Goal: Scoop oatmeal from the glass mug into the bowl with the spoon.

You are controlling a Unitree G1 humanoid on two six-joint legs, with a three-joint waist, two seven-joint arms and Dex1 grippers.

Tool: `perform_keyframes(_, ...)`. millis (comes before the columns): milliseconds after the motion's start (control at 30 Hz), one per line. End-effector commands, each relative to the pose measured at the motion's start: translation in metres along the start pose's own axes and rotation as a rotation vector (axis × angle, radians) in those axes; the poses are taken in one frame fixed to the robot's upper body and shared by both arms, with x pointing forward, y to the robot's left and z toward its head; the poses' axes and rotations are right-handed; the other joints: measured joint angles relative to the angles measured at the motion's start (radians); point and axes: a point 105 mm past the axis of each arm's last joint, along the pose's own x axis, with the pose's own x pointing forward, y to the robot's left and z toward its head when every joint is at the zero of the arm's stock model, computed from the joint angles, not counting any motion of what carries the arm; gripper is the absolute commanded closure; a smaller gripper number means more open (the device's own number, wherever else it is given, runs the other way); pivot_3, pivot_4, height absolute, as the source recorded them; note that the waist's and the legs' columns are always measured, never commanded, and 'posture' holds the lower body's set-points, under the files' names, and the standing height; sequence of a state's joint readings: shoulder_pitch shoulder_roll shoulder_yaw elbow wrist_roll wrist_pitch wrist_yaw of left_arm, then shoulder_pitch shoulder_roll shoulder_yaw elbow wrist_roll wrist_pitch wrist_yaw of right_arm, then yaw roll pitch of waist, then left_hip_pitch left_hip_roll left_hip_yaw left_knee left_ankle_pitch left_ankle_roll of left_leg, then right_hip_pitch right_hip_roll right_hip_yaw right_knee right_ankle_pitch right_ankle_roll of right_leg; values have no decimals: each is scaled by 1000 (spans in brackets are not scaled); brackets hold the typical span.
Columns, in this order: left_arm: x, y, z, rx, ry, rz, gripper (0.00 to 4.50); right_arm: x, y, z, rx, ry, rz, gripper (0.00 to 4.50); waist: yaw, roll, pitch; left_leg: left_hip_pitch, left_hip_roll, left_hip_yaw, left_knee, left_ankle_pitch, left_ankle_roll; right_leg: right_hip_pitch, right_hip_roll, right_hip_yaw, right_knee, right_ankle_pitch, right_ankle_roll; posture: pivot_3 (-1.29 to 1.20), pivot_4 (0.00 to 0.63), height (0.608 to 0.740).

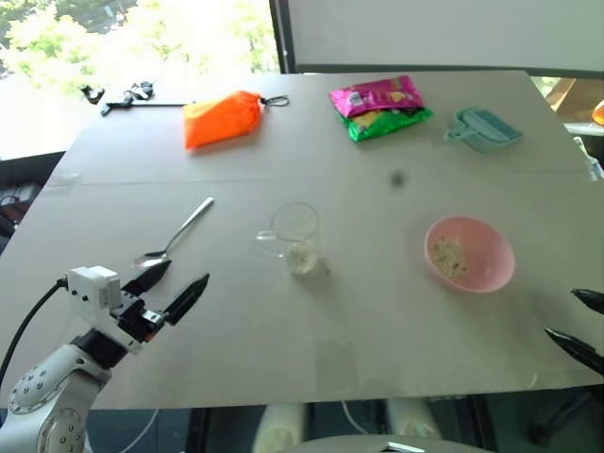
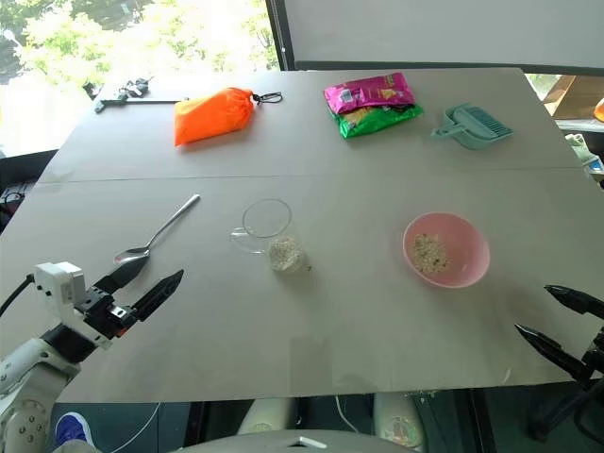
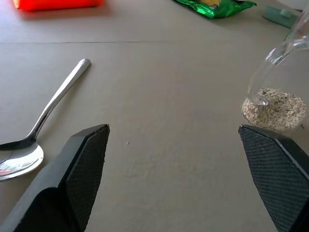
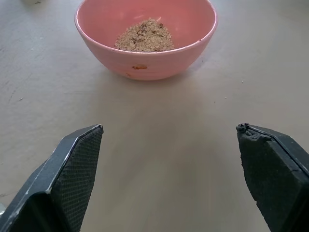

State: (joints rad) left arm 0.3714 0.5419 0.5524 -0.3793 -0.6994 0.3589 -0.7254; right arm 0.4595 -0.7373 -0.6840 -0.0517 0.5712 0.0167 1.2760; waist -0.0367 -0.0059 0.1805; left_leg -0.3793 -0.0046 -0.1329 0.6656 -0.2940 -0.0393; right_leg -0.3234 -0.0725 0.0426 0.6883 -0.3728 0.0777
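Left pincer point(image 1: 175, 283) at 8 o'clock over the worktop point(image 1: 283, 160), fingers spread wide, nothing held. The spoon point(image 1: 175, 234) lies flat just beyond it, oval end beside the upper fingertip, handle running out toward 1 o'clock. Far edge, 11 o'clock: an orange pouch point(image 1: 222, 118).

Centre: the glass mug point(image 1: 295, 238) stands upright, handle toward the spoon, a shallow layer of oatmeal point(image 1: 301, 257) in the bottom. Pink and green snack packet point(image 1: 379, 108) at 12 to 1 o'clock, teal scoop point(image 1: 483, 129) at 1 o'clock.

The bowl point(image 1: 469, 253) sits at 3 o'clock, well apart from the mug, a small heap of flakes inside. Right pincer point(image 2: 557, 326) at 4 o'clock by the near edge, fingers wide apart, empty, pointing toward the bowl without touching it.
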Motion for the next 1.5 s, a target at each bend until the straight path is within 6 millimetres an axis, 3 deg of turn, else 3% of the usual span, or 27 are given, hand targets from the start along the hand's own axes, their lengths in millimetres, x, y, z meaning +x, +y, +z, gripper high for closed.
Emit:
perform_keyframes(33,-1,3,6,21,-15,9,59,2,0,7,-40,-40,-5,0,0,0,0,0,0,0,0,0,0,0,0,0,0,0,0,0,150,740)
perform_keyframes(233,7,-1,12,23,-44,-14,59,16,1,23,-98,-176,-5,0,-1,0,0,0,0,0,0,0,0,0,0,0,0,0,0,0,150,740)
perform_keyframes(400,14,2,19,34,-69,-13,59,22,16,46,-74,-308,160,0,1,0,0,0,0,0,0,2,-4,0,0,-1,-1,0,0,0,150,740)
perform_keyframes(533,19,8,26,46,-81,-16,59,35,36,60,-94,-314,339,0,-1,0,0,0,0,0,0,2,-3,0,0,-1,0,0,0,0,150,740)
perform_keyframes(800,37,25,54,95,-98,17,59,49,48,103,-156,-422,424,0,1,0,0,0,0,-2,0,2,-4,0,0,-2,0,0,0,0,150,740)
perform_keyframes(900,42,38,55,158,41,97,59,46,47,114,-158,-420,439,0,1,0,0,-1,0,-3,1,2,-4,0,1,-2,0,0,0,0,150,740)
perform_keyframes(1067,42,46,60,148,113,53,59,43,45,132,-166,-436,450,0,-1,0,1,-1,0,-2,0,2,-4,-1,0,-2,0,0,0,0,150,740)
perform_keyframes(1167,41,55,50,202,211,49,59,39,39,143,-183,-430,454,0,-3,1,1,-1,0,-2,0,2,-4,-1,1,-2,1,0,0,0,150,740)
perform_keyframes(1500,55,77,41,207,357,118,59,28,21,147,-223,-371,441,0,0,-1,2,-3,0,-3,0,2,-4,-3,1,-3,0,0,0,0,150,740)
